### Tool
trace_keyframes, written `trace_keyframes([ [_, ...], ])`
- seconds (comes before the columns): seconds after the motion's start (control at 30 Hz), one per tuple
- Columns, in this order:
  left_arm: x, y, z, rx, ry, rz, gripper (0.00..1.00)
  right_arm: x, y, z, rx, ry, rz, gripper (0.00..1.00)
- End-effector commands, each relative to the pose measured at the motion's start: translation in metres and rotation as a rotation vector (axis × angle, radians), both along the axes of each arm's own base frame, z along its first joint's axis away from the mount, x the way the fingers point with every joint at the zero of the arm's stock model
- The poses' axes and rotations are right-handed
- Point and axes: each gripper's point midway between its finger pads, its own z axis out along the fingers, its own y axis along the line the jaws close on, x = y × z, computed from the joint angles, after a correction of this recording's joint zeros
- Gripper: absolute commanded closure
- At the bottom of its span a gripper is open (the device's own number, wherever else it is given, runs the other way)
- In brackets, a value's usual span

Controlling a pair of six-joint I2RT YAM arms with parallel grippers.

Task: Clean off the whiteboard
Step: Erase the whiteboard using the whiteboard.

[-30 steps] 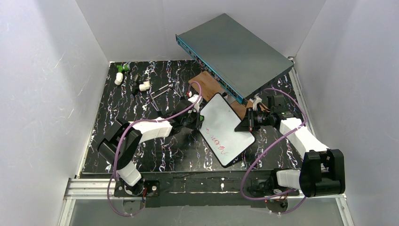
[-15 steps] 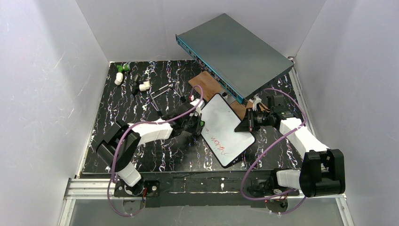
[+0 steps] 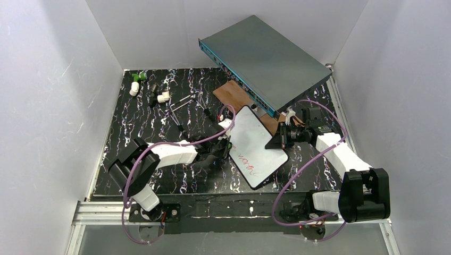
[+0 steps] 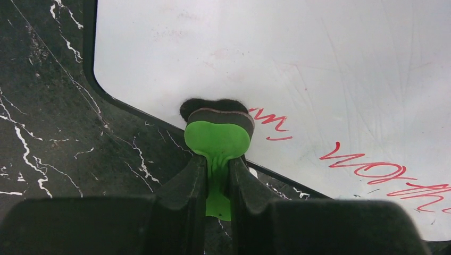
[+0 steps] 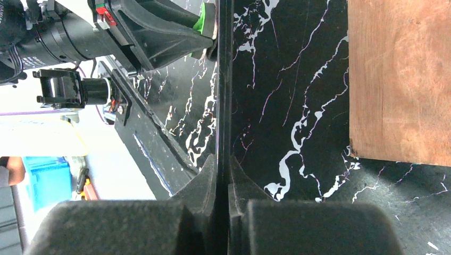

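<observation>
My left gripper [image 4: 218, 175], nearly closed, pinches one green eraser [image 4: 218, 139] against the left edge of the one whiteboard [image 4: 319, 64] at mid-table [image 3: 143, 133]. Red writing [image 4: 372, 169] runs along its long axis toward the near end. My right gripper [image 5: 223, 180], fully closed, clamps the board's right edge.

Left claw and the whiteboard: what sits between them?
A green eraser, pinched by the left gripper, its dark pad touching the whiteboard; seen in the left wrist view.

We see the whiteboard [image 3: 254, 143] in the middle of the desk [image 3: 143, 133], eraser [image 4: 218, 133] on its left edge, right gripper [image 3: 274, 142] at its right edge, plank [image 3: 232, 94] behind it, box [image 3: 263, 61] over the plank's rear
</observation>
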Motion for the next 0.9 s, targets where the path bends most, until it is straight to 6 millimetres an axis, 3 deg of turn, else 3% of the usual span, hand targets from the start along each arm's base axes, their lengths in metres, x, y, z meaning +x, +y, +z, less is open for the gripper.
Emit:
trace_keyframes([
  [0.0,0.000,0.002,-0.001,0.059,0.017,-0.009,1.00,-0.021,0.011,0.003,0.025,0.007,0.112,0.99],
  [0.13,0.032,0.005,0.020,0.048,-0.004,0.047,1.00,-0.020,0.010,0.003,0.023,0.001,0.111,0.99],
  [0.2,0.038,0.005,0.026,0.042,-0.003,0.056,1.00,-0.020,0.010,0.004,0.023,-0.002,0.111,0.99],
  [0.33,0.023,-0.001,0.020,-0.010,0.039,0.040,1.00,-0.020,0.010,0.004,0.022,-0.005,0.111,0.99],
  [0.57,-0.035,-0.020,-0.002,-0.010,0.054,-0.061,1.00,-0.020,0.011,0.004,0.027,0.000,0.116,0.99],
  [0.67,-0.021,-0.019,0.005,0.027,0.013,-0.041,1.00,-0.021,0.011,0.004,0.028,0.004,0.118,0.99],
  [0.73,0.022,-0.005,0.027,0.027,-0.002,0.048,1.00,-0.021,0.011,0.004,0.026,-0.002,0.116,0.99],
  [0.8,0.023,-0.002,0.027,0.014,0.017,0.048,1.00,-0.021,0.011,0.005,0.027,-0.006,0.116,0.99],
  [0.87,-0.007,-0.009,0.010,-0.014,0.062,-0.011,1.00,-0.021,0.011,0.005,0.028,-0.006,0.119,0.99],
])
